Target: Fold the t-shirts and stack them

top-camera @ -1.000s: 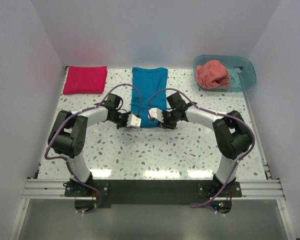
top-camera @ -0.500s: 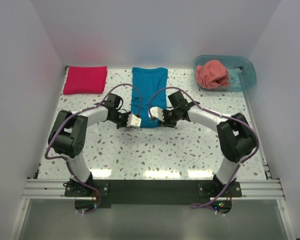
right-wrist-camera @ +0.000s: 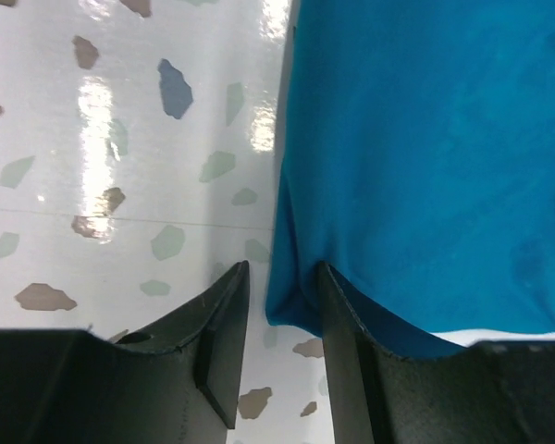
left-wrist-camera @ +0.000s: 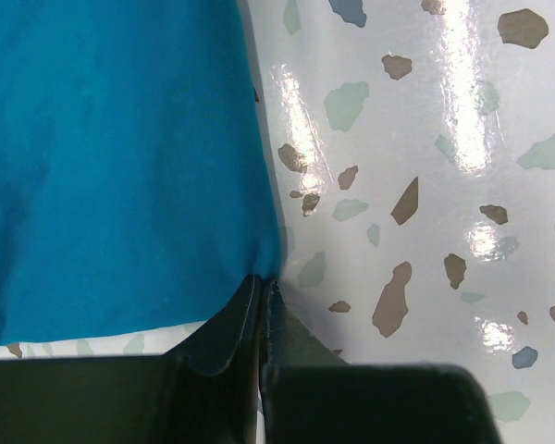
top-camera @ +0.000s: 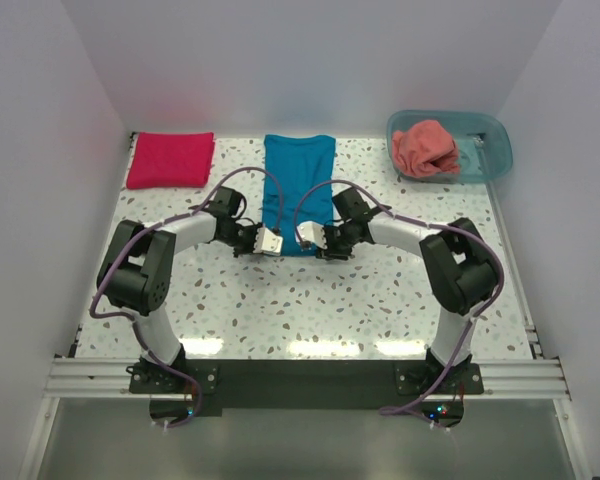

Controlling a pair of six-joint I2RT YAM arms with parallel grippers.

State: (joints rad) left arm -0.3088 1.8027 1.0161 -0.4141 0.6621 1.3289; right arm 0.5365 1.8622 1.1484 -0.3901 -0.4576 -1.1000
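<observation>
A teal-blue t-shirt (top-camera: 298, 185), folded into a long strip, lies on the middle of the table. My left gripper (top-camera: 276, 241) is at its near left corner. In the left wrist view the jaws (left-wrist-camera: 262, 279) are shut on that corner of the teal cloth (left-wrist-camera: 120, 166). My right gripper (top-camera: 306, 236) is at the near right corner. In the right wrist view it (right-wrist-camera: 282, 270) is open, with the teal corner (right-wrist-camera: 425, 148) between its fingers. A crimson-magenta t-shirt (top-camera: 170, 160) lies folded at the back left. A salmon-coral t-shirt (top-camera: 425, 148) is bunched in a tub.
The translucent teal plastic tub (top-camera: 488, 160) stands at the back right corner. The speckled white table (top-camera: 310, 300) has white walls on three sides. Both arms reach inward over the table's middle, with their purple cables looping above the shirt's near half.
My right gripper has shifted slightly left and nearer, onto the shirt's near right corner. The left arm and the shirts have not moved.
</observation>
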